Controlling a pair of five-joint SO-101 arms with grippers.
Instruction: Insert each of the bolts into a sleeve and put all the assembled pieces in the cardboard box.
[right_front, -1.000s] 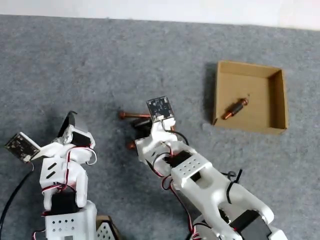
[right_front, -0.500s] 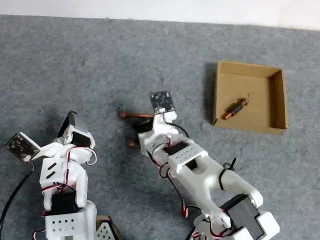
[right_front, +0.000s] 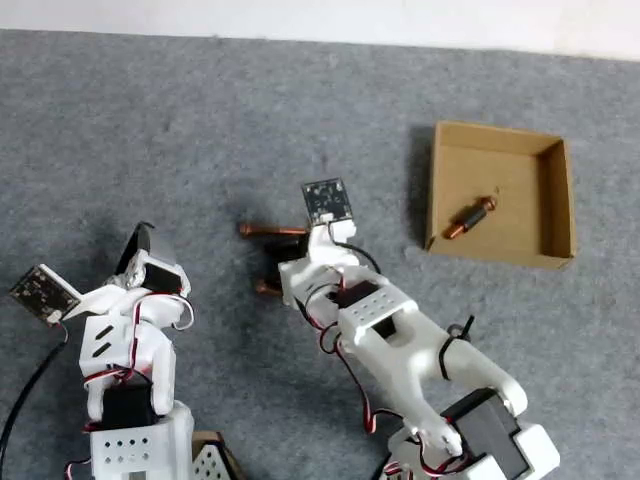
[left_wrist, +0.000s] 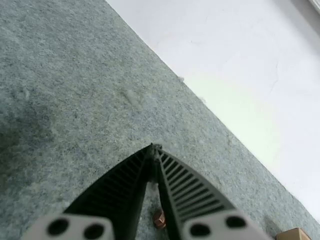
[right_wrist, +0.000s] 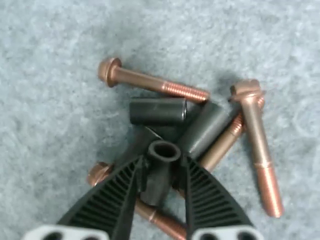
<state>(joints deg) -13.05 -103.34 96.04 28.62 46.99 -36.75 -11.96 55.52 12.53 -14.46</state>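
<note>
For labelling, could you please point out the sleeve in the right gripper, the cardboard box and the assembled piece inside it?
sleeve (right_wrist: 159, 177): right wrist view, its dark side wall.
cardboard box (right_front: 556, 200): high view, its inner side wall.
assembled piece (right_front: 468, 218): high view, its dark middle.

A: Background — what's there?
B: Grey carpet (right_front: 150, 120) covering the whole table, short fuzzy pile, slightly mottled.
A: Past it?
B: White strip (right_front: 300, 15) along the far edge, plain, meeting the carpet in a straight line. In the left wrist view it has a faint yellowish patch.
A: Marks on the carpet?
B: A few pale lint flecks (left_wrist: 131, 95) — near the strip's edge.
</note>
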